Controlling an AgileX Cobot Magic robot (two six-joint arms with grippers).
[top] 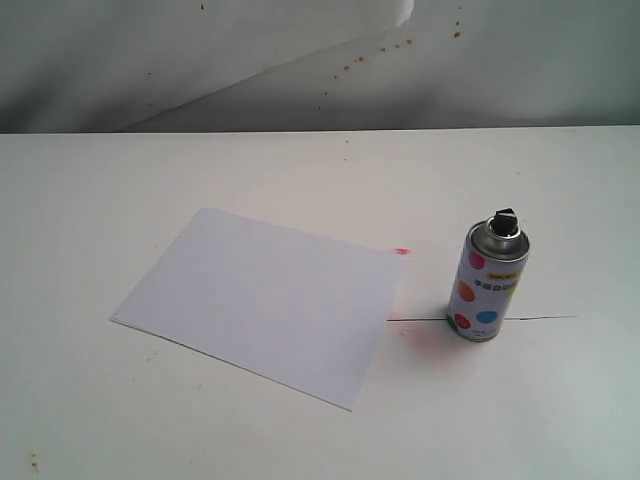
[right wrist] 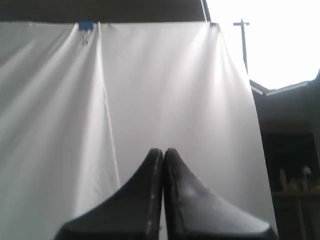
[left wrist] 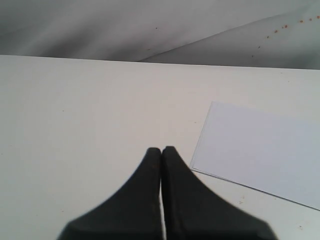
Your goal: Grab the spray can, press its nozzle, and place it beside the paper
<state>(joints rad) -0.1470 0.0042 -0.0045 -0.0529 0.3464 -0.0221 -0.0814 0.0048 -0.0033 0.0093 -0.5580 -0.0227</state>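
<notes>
I see the spray can upright on the counter, near the paper at its three o'clock, black nozzle on top, while my left gripper and right gripper are both clenched, grasping nothing.

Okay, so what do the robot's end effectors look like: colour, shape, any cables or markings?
The left end effector has two plain black fingers, broad at the base and curving in to narrow rounded tips. The right end effector looks the same, with a slight sheen. No cables, markings or labels show, and the arms themselves are out of view.
</notes>
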